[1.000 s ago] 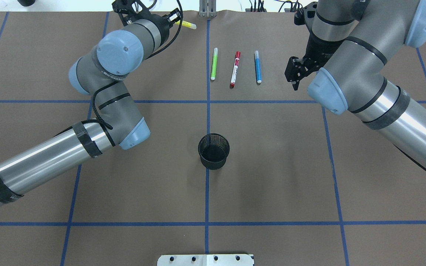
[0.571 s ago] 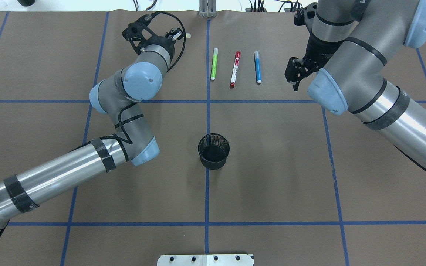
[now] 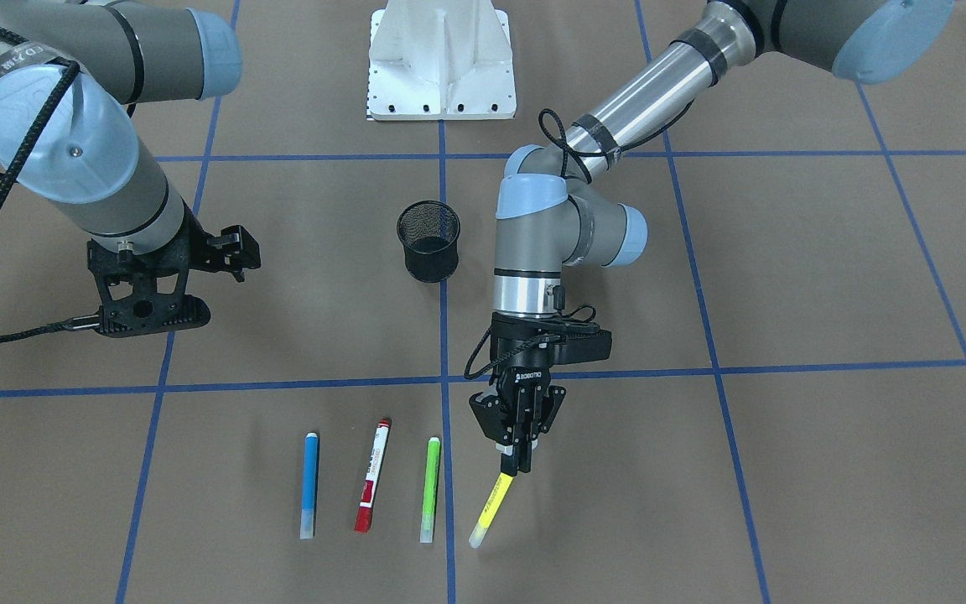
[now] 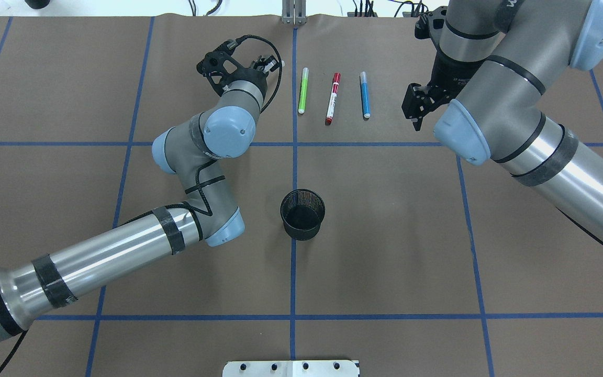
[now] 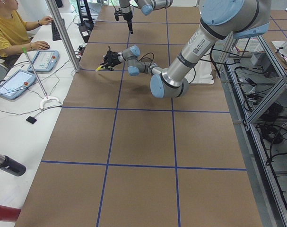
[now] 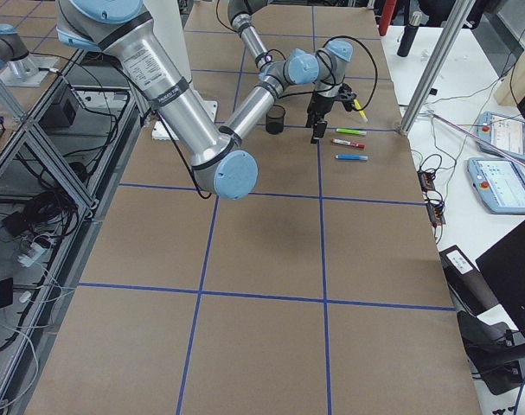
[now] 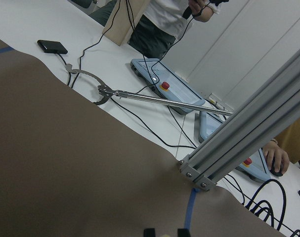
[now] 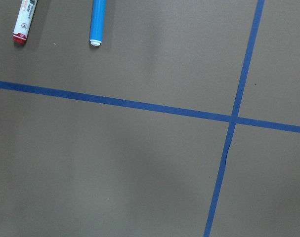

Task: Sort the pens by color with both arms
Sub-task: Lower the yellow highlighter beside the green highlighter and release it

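Seen from across the table, the left gripper [image 3: 519,460] is clamped on the upper end of the yellow pen [image 3: 491,502]. The pen slants down toward 7 o'clock, pale tip lowest. It cannot be told whether that tip touches the brown paper [image 3: 785,470].

Just beside it, at its 9 o'clock, three pens lie flat in a row, apart from each other: green [image 3: 430,489], then red [image 3: 372,486], then blue [image 3: 309,485]. All three run roughly parallel, close to a blue tape line [image 3: 446,503].

The mesh cup [image 3: 428,243] stands upright at 12 o'clock of the row, well apart from it, and nothing shows inside it.

The right gripper [image 4: 413,112] hangs above the paper at the blue pen's 3 o'clock in the overhead view. It holds nothing, and its jaws appear spread. Its wrist camera looks down on the ends of the red and blue pens.

At the far end of the table a person in a yellow shirt [image 5: 8,29] sits at a desk.
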`<state>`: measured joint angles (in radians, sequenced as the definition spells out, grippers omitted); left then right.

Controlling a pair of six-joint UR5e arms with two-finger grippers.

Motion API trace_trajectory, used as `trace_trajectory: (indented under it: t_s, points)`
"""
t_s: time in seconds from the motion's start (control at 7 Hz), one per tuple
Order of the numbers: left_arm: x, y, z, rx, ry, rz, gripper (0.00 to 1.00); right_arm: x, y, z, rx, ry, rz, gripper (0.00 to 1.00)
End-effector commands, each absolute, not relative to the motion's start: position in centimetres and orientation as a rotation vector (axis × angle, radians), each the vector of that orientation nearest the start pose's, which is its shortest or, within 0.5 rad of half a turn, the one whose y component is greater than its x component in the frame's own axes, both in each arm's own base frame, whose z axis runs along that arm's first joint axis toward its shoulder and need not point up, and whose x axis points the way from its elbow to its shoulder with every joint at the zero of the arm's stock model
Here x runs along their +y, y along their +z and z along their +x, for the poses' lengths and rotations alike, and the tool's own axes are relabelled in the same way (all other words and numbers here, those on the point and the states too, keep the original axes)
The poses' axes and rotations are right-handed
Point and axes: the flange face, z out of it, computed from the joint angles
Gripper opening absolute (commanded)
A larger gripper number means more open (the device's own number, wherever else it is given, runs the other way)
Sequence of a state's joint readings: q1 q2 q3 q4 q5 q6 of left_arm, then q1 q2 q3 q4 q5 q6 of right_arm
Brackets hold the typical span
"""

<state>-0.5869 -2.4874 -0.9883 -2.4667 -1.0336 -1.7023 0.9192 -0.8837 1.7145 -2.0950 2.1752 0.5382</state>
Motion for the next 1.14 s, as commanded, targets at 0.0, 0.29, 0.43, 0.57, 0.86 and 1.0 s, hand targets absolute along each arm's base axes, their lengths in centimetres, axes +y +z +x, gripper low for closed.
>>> trace_trajectory:
  t_s: [0.0,0.29,0.43,0.57,0.86,1.0]
  points:
    - [-61.0,22.4,58.5,1.107,-0.947,0.752,0.44,-56.7,24.9,-33.6,-0.665,-0.204,-0.088,1.00]
    - [-61.0,22.4,58.5,1.107,-0.947,0.752,0.55,-56.7,24.9,-33.6,-0.665,-0.204,-0.088,1.00]
    - [-60.9,22.4,58.5,1.109,-0.947,0.751,0.60,-56.7,24.9,-33.6,-0.665,-0.204,-0.088,1.00]
    - [-60.9,22.1,58.4,1.115,-0.944,0.750,0.63,-56.7,24.9,-33.6,-0.664,-0.203,-0.090,1.00]
    - [-60.3,20.4,58.2,1.112,-0.848,0.766,0.88,-56.6,24.7,-33.6,-0.666,-0.204,-0.087,1.00]
    - [-60.0,19.4,57.7,1.098,-0.765,0.766,0.99,-56.6,24.7,-33.6,-0.667,-0.205,-0.086,1.00]
